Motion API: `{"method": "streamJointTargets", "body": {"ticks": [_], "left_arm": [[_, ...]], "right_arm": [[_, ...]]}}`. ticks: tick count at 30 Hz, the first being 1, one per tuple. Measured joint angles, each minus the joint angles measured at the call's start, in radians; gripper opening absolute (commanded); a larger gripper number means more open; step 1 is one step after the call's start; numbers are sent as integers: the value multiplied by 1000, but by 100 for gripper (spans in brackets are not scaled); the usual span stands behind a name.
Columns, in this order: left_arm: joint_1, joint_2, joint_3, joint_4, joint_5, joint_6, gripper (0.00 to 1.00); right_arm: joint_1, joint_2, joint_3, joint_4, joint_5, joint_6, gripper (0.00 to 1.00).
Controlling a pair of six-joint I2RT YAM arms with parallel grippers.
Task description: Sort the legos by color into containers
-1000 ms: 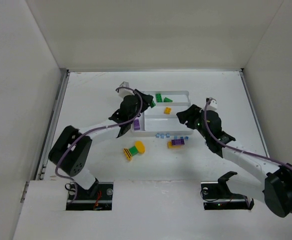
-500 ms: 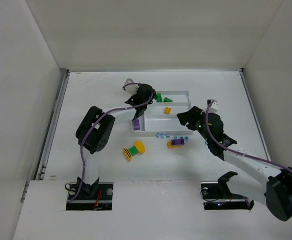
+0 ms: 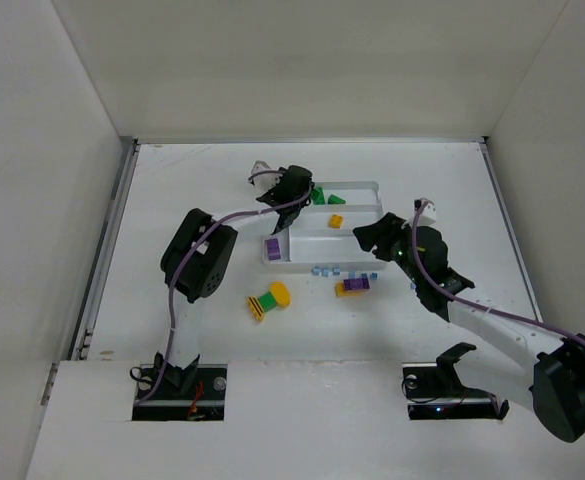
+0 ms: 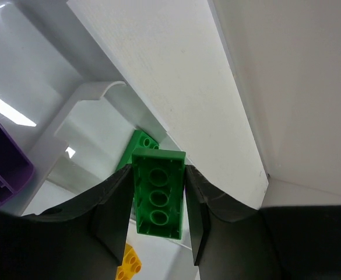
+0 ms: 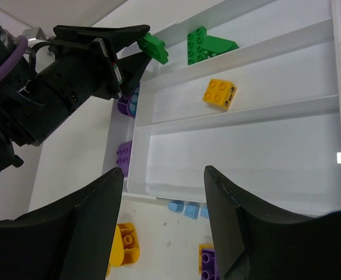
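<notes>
Loose legos (image 3: pixel 269 300) lie on the table (image 3: pixel 172 210), lower middle of the top view. Above them the right gripper (image 5: pixel 164 174) hangs open and empty beside the tray (image 5: pixel 340 116). At upper centre the left gripper (image 4: pixel 157 178) pinches a green brick (image 4: pixel 157 204) over the far compartment (image 5: pixel 263 29), where greens (image 5: pixel 208 45) lie. It should lower clear of the divider (image 5: pixel 246 53) before releasing. A purple piece (image 4: pixel 1 160) is cut off at the left wrist view's left edge.
</notes>
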Motion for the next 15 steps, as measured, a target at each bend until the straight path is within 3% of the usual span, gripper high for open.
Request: {"method": "streamJointTargets", "body": {"ticks": [8, 11, 15], "left_arm": [[-14, 16, 13, -15, -12, -14, 55], [-16, 13, 2, -3, -24, -9, 55], [-25, -41, -85, 37, -40, 38, 50]], "right_arm": [[2, 0, 0, 0, -4, 3, 65], [3, 0, 0, 0, -8, 2, 63], [10, 13, 0, 5, -13, -6, 51]]}}
